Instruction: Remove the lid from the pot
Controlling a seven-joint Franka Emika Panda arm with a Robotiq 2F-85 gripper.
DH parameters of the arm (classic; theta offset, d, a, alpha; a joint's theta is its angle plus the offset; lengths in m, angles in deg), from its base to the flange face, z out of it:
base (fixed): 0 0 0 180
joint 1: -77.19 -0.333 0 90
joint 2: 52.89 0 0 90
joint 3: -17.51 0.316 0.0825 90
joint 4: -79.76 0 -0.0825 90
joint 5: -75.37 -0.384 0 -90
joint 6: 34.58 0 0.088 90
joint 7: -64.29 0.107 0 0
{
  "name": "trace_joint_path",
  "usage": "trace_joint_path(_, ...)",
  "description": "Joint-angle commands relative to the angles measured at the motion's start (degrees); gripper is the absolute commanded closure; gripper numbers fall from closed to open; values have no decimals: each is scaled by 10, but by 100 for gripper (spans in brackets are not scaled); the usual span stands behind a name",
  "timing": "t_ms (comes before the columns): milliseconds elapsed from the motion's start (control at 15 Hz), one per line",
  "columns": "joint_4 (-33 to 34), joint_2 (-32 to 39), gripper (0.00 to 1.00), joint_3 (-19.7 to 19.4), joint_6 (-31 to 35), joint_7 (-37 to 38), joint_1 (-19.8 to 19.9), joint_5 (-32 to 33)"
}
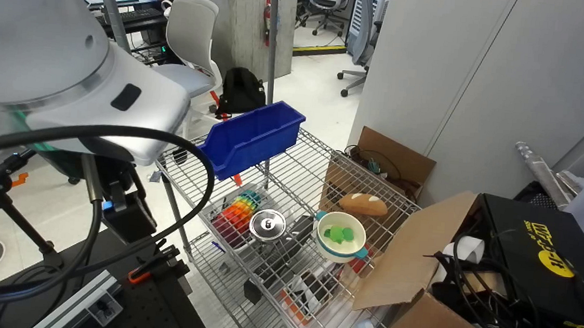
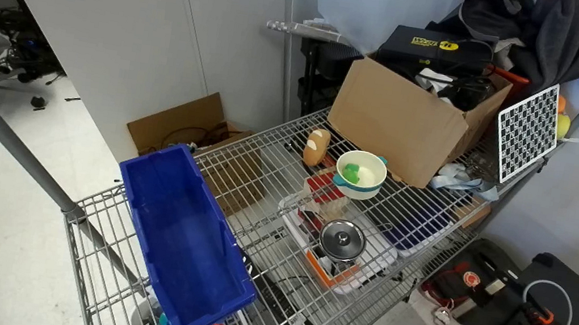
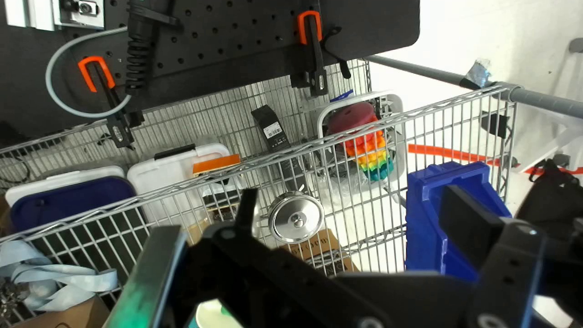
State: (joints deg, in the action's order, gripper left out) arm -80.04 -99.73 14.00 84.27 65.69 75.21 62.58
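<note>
The shiny silver lid (image 1: 268,225) with a small knob sits on top of the small silver pot (image 1: 263,246) on the wire shelf. The lid also shows in an exterior view (image 2: 342,240) and in the wrist view (image 3: 304,226). Most of the pot is hidden under the lid; a strip of its side shows in the wrist view (image 3: 288,197). My gripper (image 3: 357,218) is open, with its fingers wide apart and nothing between them. It is apart from the lid, which appears near the left finger in the wrist view. In an exterior view the gripper (image 1: 129,214) is left of the shelf, partly behind a cable.
A teal-handled white bowl (image 1: 342,225) with a green item inside stands near the pot, and a toy bread (image 1: 363,204) lies beyond it. A blue bin (image 2: 186,239) stands at one shelf end. A cardboard box (image 2: 398,124) and a shelf post (image 1: 269,79) stand nearby.
</note>
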Motion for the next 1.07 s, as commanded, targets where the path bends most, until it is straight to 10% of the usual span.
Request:
trace_joint_path(0, 1, 0, 0, 4, -2, -3, 5, -3)
trace_joint_path(1000, 221, 413, 0, 79, 173, 42, 1, 66)
